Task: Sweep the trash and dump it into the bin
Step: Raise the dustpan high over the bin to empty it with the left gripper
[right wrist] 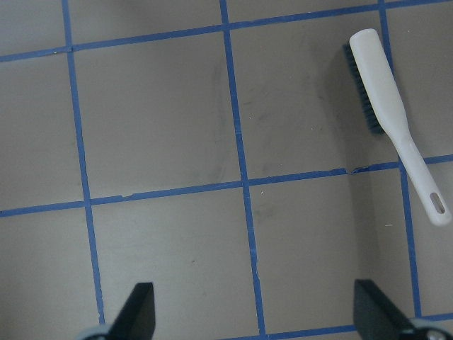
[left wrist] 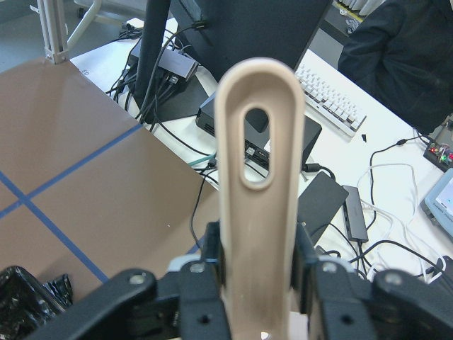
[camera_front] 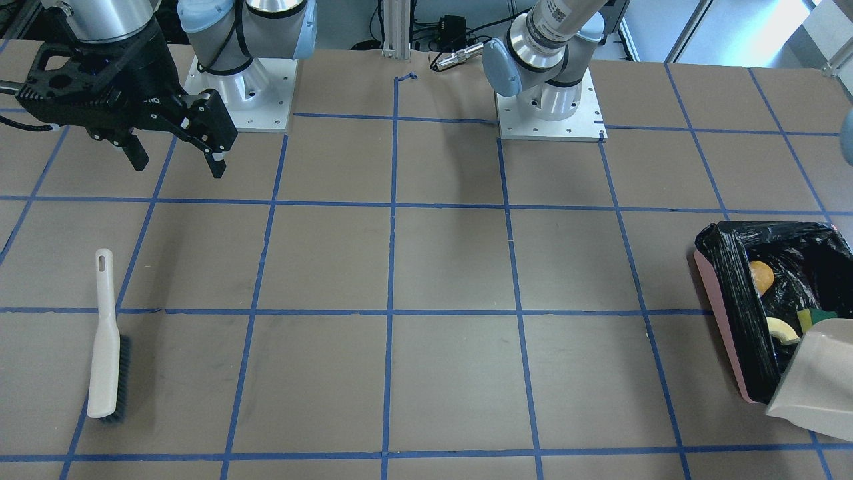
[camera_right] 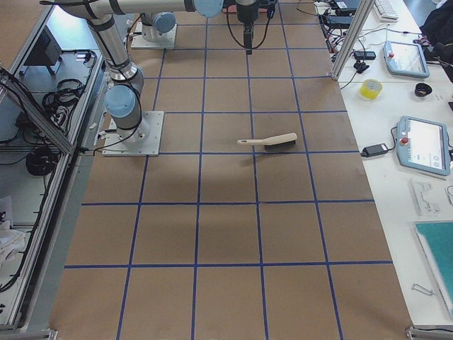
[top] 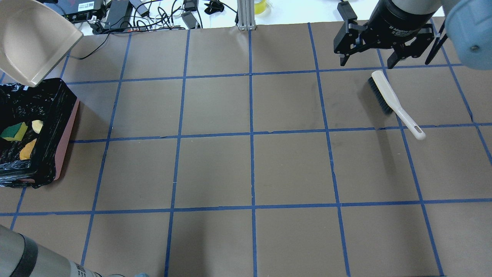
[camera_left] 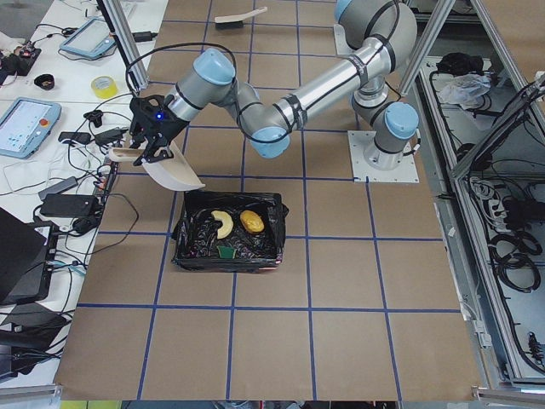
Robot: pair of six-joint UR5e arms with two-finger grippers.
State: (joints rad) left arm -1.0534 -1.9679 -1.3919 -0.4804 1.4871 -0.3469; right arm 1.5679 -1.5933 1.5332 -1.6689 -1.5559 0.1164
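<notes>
The pink bin (camera_front: 723, 320) with its black bag stands at the table's left end, also in the overhead view (top: 67, 138). Inside lie the amber lump (camera_front: 761, 277), the croissant-like piece (camera_front: 783, 330) and the yellow-green sponge (camera_front: 814, 318). My left gripper (left wrist: 258, 283) is shut on the handle of the beige dustpan (top: 32, 38), which is tilted above the bin's far end and looks empty. My right gripper (top: 367, 63) is open and empty, raised above the table just beyond the brush (top: 388, 96).
The white brush with dark bristles (camera_front: 106, 347) lies flat on the table at the right side, its handle pointing toward the robot. Cables and devices (top: 127, 15) lie on the bench beyond the table's far edge. The arm bases (camera_front: 550, 107) stand at the near edge.
</notes>
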